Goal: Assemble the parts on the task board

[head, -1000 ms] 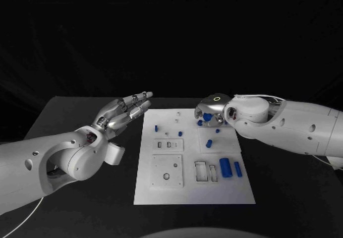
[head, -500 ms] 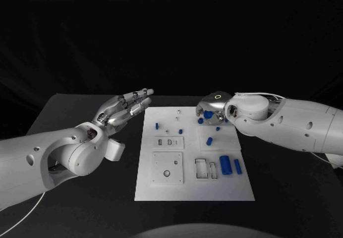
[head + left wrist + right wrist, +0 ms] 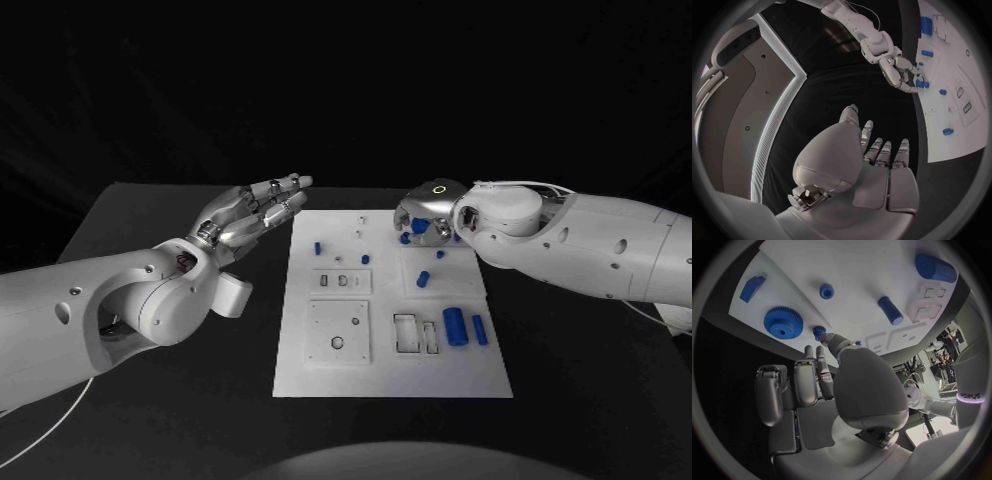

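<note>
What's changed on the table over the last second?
Little. The right hand hovers as before over the board's far right corner, above the blue gear, holding nothing. The left hand stays open beside the board. The parts haven't moved; the camera shifted slightly.

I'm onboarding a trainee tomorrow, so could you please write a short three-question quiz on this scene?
1. True or false: the left hand holds a blue part.
2. Which hand is over the far end of the task board? A) the left hand B) the right hand C) both
3. Fill in: in the right wrist view, the toothed blue part beyond the right hand's fingers is a ____.

Key:
1. False; its fingers are spread and empty, beside the board.
2. B.
3. Gear.
</note>
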`<state>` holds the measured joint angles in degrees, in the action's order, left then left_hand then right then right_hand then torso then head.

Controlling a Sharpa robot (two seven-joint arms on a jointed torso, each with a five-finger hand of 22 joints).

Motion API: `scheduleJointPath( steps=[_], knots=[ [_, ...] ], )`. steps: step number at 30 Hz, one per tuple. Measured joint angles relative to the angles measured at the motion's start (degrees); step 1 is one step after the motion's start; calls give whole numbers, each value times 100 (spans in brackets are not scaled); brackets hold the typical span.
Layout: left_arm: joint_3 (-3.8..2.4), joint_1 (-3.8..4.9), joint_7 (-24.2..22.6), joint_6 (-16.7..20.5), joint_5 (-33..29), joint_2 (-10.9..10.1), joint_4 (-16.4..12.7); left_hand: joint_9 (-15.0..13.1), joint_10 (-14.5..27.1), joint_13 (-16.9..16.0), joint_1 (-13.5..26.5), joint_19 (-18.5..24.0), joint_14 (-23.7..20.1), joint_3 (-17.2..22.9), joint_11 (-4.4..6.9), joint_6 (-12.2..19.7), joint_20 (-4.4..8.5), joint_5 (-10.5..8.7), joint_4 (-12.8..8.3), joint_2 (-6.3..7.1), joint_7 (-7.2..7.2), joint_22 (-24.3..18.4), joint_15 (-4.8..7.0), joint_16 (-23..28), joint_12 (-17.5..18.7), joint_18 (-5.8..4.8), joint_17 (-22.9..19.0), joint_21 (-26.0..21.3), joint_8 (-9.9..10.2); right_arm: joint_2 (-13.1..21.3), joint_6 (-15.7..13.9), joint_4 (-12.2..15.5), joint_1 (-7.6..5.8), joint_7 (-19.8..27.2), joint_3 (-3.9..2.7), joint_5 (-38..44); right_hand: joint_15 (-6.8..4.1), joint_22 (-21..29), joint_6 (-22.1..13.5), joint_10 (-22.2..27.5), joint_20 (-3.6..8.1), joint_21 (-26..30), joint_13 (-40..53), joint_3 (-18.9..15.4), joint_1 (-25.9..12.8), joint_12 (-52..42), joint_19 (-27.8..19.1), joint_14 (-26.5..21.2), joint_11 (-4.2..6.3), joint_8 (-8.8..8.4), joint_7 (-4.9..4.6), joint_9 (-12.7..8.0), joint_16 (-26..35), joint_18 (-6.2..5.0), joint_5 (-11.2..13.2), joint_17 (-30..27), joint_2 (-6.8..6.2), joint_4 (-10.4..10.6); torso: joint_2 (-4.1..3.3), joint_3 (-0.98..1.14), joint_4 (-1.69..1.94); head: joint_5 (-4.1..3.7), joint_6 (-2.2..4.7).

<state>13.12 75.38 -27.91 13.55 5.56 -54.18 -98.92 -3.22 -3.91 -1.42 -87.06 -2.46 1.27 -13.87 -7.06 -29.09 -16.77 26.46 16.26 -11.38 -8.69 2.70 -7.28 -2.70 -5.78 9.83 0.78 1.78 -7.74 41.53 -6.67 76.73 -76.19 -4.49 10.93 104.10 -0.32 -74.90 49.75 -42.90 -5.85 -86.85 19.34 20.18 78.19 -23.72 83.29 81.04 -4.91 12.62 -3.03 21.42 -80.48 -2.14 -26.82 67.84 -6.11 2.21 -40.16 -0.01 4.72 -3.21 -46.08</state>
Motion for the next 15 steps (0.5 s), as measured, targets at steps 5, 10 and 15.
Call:
scheduleJointPath(
  steps=[5,10,15],
  knots=[
    [0,0,30,-38,12,9,18,-6,0,0,0,-42,21,0,0,-20,1,27,0,0,-20,5,-20,0,-22,0,0,22,-21,-42,-35,-50,40,37,0,-31,-21,-5,-173,0,-20,26,75,-43,-17,-44,-20,-21,0,0,55,234,22,0,55,-11,17,-43,8,-2,5,-2,-18],
    [1,0,60,-68,22,15,33,-6,-21,-5,0,-42,21,0,-20,-70,1,27,0,0,-10,10,-20,-23,-22,-1,1,22,-21,-68,-51,-79,69,64,0,-54,0,-4,-175,0,-20,49,150,-71,-30,-73,-20,-41,0,89,52,490,38,0,55,-41,30,-102,16,-4,12,-4,-30],
    [1,0,95,-93,28,15,40,-7,-20,-5,0,-42,21,0,-20,-70,1,27,0,0,-10,9,-20,-24,-22,0,4,22,-46,-68,-45,-101,92,72,0,-70,-1,-4,-331,49,-40,77,194,-89,-30,-73,-82,-82,-41,89,61,624,89,0,55,-108,30,-120,23,-8,13,2,-61]
  ],
)
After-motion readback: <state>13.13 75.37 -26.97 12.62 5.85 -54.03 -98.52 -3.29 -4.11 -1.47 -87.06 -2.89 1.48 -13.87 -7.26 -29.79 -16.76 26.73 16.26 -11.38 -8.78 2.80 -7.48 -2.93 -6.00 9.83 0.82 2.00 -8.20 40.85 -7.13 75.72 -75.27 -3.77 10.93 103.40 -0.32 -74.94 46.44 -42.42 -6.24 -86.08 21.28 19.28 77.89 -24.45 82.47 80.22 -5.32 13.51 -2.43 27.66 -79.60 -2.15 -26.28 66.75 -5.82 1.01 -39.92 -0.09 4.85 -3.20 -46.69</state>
